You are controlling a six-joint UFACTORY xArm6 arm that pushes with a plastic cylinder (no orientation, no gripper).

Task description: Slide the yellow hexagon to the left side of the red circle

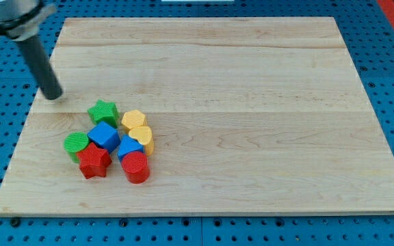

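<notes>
One raised view—front, seemingly (whole board (252, 82)).

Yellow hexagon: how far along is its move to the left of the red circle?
Done: nothing visible yet. The yellow hexagon sits above the red circle, packed into the block cluster, not at its left. In hand: my tip stands apart, up-left of the green star. Left: the whole push.

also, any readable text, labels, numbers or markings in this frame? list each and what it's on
None: no text, label, brand, number or sign can be read anywhere in the camera view.
The pale wooden board shows bare grain only.
The blue pegboard table shows only holes.
The coloured blocks, such as the yellow hexagon and the red circle, have plain faces.
My tip on the dark rod is unmarked.
</notes>
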